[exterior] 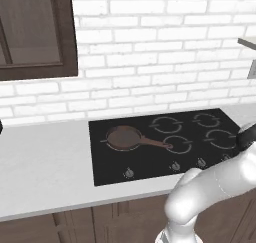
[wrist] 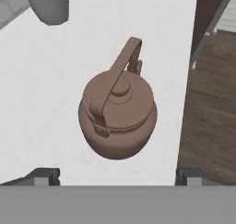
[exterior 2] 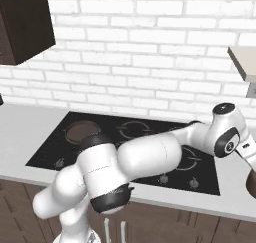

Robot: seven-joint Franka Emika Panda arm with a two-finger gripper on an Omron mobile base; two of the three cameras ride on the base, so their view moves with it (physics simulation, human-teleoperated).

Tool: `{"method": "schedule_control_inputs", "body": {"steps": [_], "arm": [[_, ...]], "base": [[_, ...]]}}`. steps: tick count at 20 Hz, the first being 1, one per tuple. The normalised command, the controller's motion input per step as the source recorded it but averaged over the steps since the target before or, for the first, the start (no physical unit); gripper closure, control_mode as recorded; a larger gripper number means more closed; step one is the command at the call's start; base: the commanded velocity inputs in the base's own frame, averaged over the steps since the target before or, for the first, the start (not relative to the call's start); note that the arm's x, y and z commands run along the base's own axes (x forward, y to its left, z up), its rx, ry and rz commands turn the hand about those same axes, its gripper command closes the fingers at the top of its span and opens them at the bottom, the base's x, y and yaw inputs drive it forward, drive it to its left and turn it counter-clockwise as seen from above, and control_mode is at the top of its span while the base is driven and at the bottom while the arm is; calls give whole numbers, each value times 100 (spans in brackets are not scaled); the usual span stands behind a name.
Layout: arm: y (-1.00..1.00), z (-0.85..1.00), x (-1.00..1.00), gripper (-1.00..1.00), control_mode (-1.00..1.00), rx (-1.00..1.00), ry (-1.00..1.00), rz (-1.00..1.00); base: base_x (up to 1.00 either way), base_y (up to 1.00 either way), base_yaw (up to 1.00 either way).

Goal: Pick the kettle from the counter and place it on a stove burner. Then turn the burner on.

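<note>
Pan (exterior: 124,138) sits on the cooktop's left burner (exterior: 123,137), so pick a free one. Kettle (wrist: 118,118) stands on the counter (wrist: 46,103) under your gripper (wrist: 118,178), jaws spread wide. You're pre-grasp: drop and pinch the handle.

The kettle (wrist: 118,114) looks like matt copper-brown metal, smooth and without shine. The surface (wrist: 55,89) beneath it is pale, stone-like and smooth. The cooktop (exterior: 160,142) is glossy black glass, and the frying pan (exterior: 124,137) on it is a dull brown. Behind it, the wall (exterior: 165,52) is white brick with a rough look; the cabinet fronts (exterior: 100,222) are dark wood.
</note>
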Motion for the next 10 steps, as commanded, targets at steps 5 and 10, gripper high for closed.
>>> {"method": "schedule_control_inputs", "body": {"steps": [5,10], "arm": [[-14,11,6,-100,-100,5,3,0],[-15,-12,3,-100,-100,0,1,-1]], "base": [[0,0,0],[0,0,0]]}}
